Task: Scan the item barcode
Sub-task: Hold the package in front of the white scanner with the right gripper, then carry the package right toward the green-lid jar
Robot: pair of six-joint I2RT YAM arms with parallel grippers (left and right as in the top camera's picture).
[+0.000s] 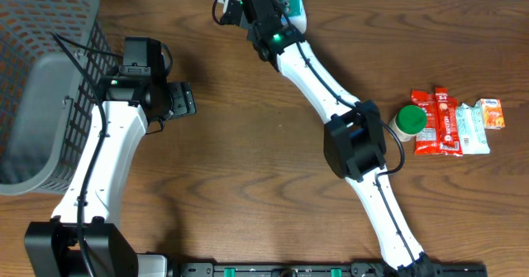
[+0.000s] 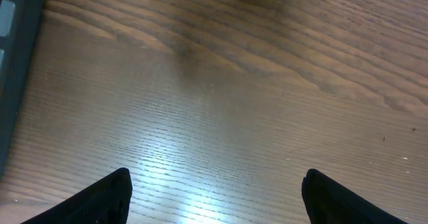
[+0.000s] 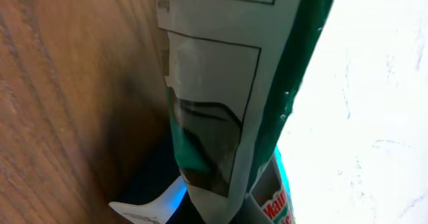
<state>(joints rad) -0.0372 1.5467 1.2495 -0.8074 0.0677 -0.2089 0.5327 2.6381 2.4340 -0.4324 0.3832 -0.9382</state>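
Wood table: R pincer clamps packet (L pincer wide open).

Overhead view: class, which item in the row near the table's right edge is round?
The green-lidded tub, at the row's left end. Its neighbours, the red packets, the pale packet and the orange carton, are flat and rectangular.

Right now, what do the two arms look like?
Left arm and right arm: white links, black joint blocks, black cables alongside. Green light near the right wrist. Left pincer has dark wedge-shaped fingers.
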